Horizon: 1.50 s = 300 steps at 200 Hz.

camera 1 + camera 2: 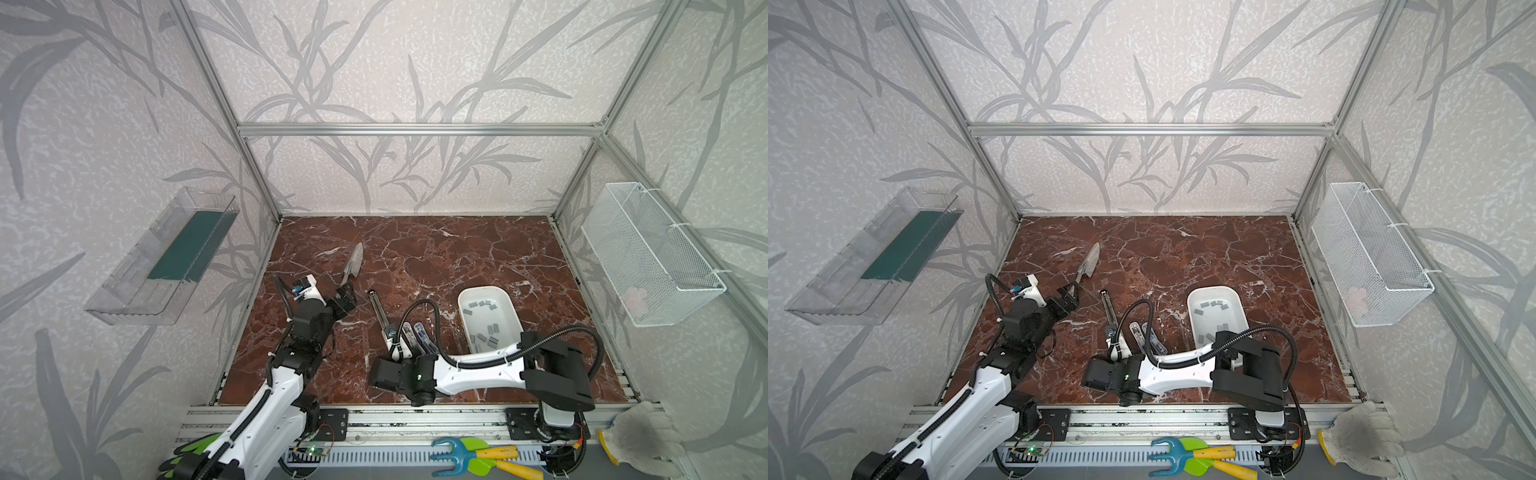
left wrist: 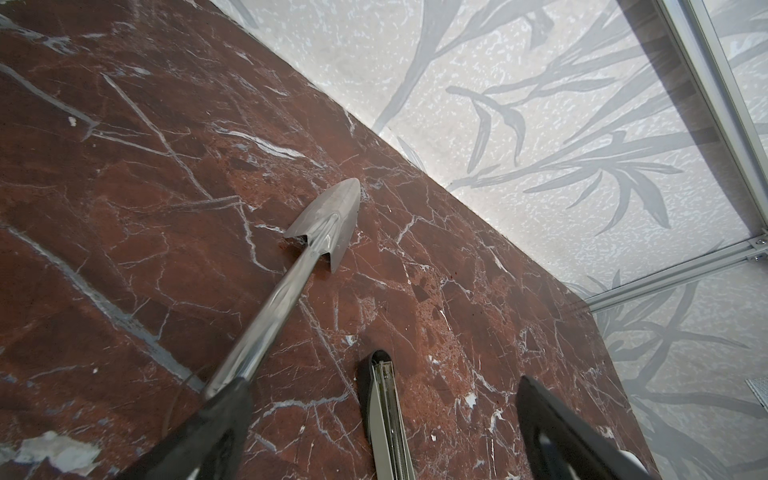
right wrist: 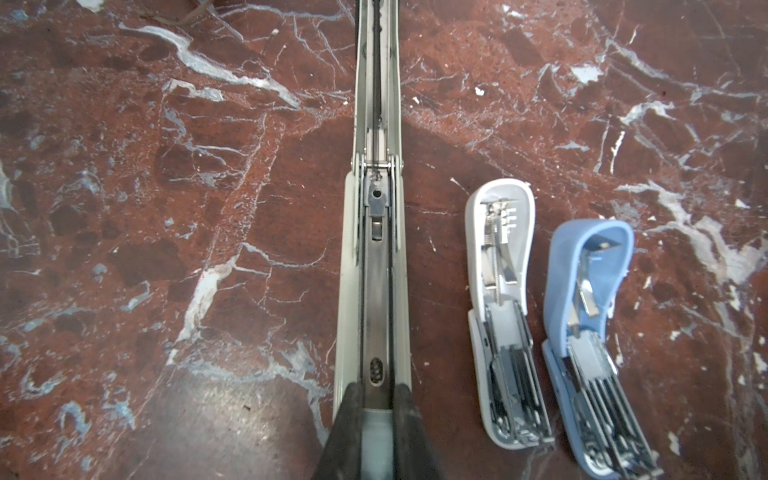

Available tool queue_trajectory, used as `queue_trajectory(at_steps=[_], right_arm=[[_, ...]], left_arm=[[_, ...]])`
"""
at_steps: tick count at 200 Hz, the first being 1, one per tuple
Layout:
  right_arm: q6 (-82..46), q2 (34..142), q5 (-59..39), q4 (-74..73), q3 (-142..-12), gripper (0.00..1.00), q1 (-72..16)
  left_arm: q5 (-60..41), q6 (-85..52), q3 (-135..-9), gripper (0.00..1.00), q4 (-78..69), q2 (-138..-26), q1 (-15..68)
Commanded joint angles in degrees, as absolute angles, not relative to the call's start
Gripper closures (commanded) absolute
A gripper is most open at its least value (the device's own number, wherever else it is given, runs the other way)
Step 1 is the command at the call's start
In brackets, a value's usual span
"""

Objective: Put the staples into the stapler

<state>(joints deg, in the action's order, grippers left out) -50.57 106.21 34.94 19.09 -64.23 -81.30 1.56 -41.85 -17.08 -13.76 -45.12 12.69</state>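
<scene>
Now my right gripper [image 3: 376,419] clamps the long stapler [image 3: 378,270] by its end; my left gripper [image 1: 348,298] gapes wide beside the trowel [image 2: 328,216]. The staples [image 1: 493,341] lie in the white tray [image 1: 478,289].

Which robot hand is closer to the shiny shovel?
Left. The left gripper, open, sits at the shovel handle; the right gripper is farther off, gripping the long stapler.

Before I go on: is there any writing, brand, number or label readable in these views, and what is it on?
No text can be read anywhere.
long open stapler: no brand or number shows.
white stapler, blue stapler: no markings show.
blue tag on the left wrist camera: too small to read.
circuit board at the front rail: too small to read.
</scene>
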Motion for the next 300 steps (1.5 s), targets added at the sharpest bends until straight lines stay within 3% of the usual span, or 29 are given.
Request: queue_trajectory(at_steps=[1,233,300], right_arm=[[-52.25,104.82,35.24,21.61,-61.90,0.96,-82.08],[-55.27,99.26,39.55,22.27,-57.57,0.95,-87.06],[-55.63,99.61,39.33,22.29,-57.73,0.82,-87.10]], left_arm=[[2.15,-42.71,-16.69,0.01,-14.94,-44.41,12.47],[2.20,-42.80,-16.54,0.01,-15.29,-45.01,12.51],[2.18,-42.72,-16.60,0.01,-15.29,-45.08,12.48]])
